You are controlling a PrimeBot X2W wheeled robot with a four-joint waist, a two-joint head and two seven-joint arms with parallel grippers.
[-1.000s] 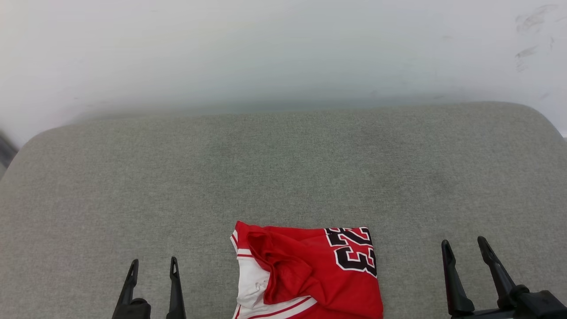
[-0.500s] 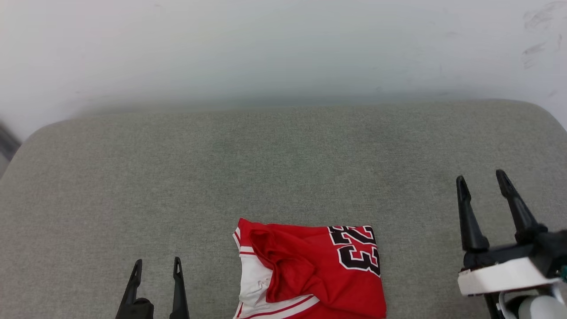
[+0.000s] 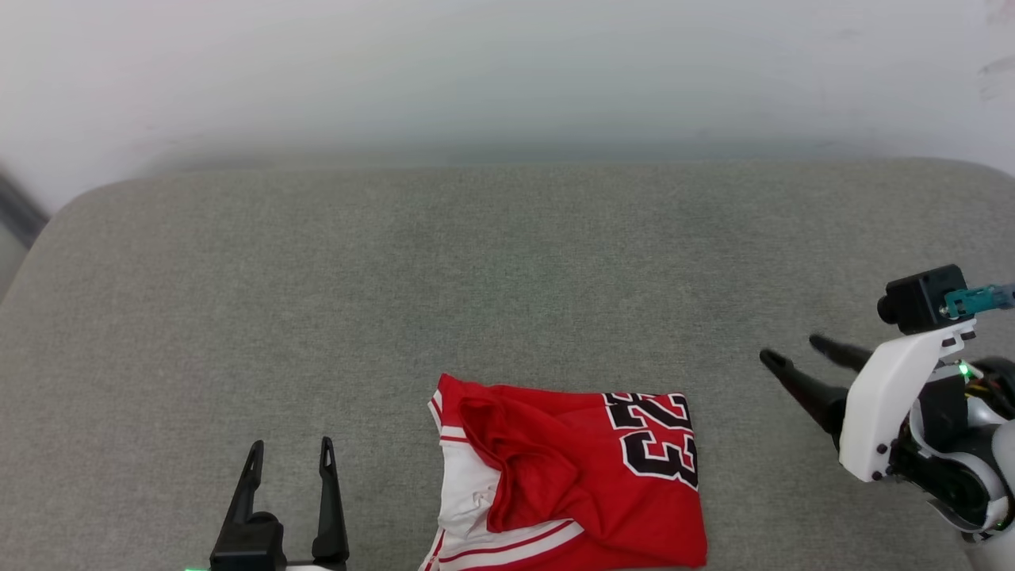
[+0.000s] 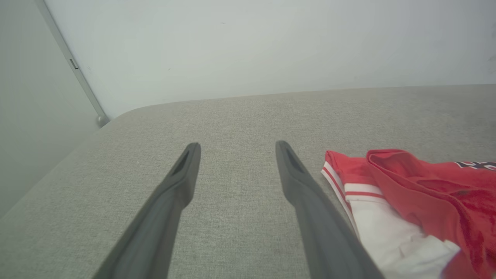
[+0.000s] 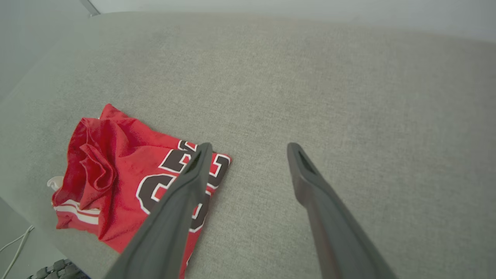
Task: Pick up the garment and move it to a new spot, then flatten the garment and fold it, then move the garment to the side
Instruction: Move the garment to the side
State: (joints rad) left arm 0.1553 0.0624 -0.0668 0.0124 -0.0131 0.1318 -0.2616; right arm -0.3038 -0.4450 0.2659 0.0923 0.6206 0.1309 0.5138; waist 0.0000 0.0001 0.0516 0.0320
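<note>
Where the garment (image 3: pixel 571 476) lies: bunched and roughly folded at the middle of the near edge of the grey cushion (image 3: pixel 476 262), resting on it and touched by neither arm.
Garment's lie: white sleeve and striped trim toward the cushion's left end, the "23" print toward its right end. The bundle looks nearly square, so no long axis can be told for sure.
Left gripper (image 3: pixel 290 444): released and empty, fingers spread. It sits low at the cushion's near edge, left of the middle, and points toward the far edge, alongside the sleeve rather than at it.
Right gripper (image 3: pixel 791 349): released and empty, fingers spread. It is over the cushion's right part, farther from the near edge, and angled toward the middle.
Bearing: from the right gripper the printed corner lies inward and toward the near edge. In the right wrist view one finger crosses in front of the "23".
Nearer arm: probably the right, since it is aimed at the cloth, though its height above the cushion is unclear.
Step in hand: likely the first pick-up, with nothing lifted yet.
</note>
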